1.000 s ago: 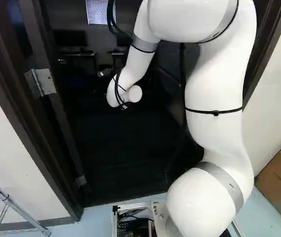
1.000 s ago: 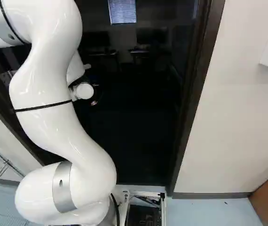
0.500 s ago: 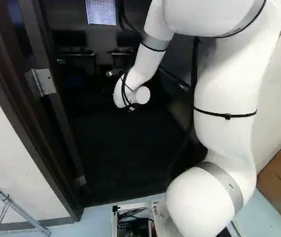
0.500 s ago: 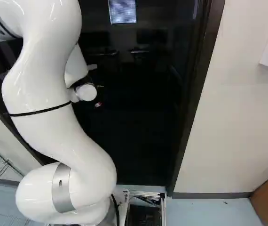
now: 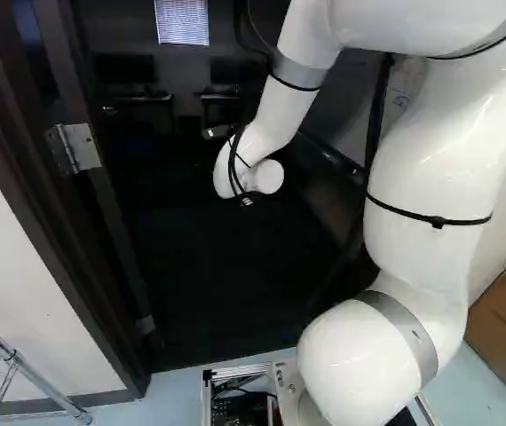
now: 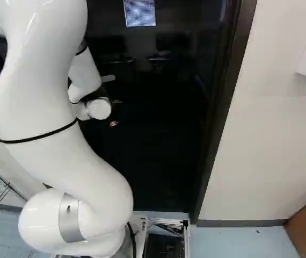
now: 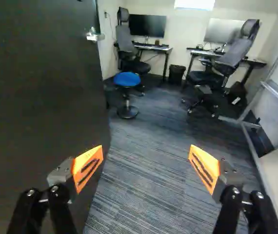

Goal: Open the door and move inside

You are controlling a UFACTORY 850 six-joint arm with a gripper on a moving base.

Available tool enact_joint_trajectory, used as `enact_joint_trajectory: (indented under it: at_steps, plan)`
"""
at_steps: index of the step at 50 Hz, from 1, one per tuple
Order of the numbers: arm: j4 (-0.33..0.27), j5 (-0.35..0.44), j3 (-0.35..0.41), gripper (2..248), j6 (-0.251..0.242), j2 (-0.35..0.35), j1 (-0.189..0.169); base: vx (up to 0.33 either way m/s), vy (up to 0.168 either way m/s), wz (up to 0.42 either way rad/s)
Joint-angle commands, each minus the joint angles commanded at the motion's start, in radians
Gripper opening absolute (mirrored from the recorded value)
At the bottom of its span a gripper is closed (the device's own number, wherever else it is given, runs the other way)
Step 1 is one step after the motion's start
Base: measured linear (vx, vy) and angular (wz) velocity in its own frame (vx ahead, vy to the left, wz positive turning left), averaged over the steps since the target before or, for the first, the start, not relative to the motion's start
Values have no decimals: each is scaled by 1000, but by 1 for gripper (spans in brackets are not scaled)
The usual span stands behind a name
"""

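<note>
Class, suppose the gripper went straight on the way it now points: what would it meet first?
Probably the carpet, ahead of the open gripper. One finger might brush the door first, since they overlap in the wrist view, but depth is unclear.

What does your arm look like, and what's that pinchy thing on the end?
My smooth, glossy white arm has rounded joints, grey bands, thin black straps and black cables. My black, two-fingered end effector has bright orange, wedge-shaped pads with dark stripes.
</note>
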Motion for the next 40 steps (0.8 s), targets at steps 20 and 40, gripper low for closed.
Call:
enact_joint_trajectory:
  at_steps: [20,40]
  plan:
    - [40,0,106,247,0,99,-22,0,0,0]
    - [43,0,212,247,0,203,-47,0,0,0]
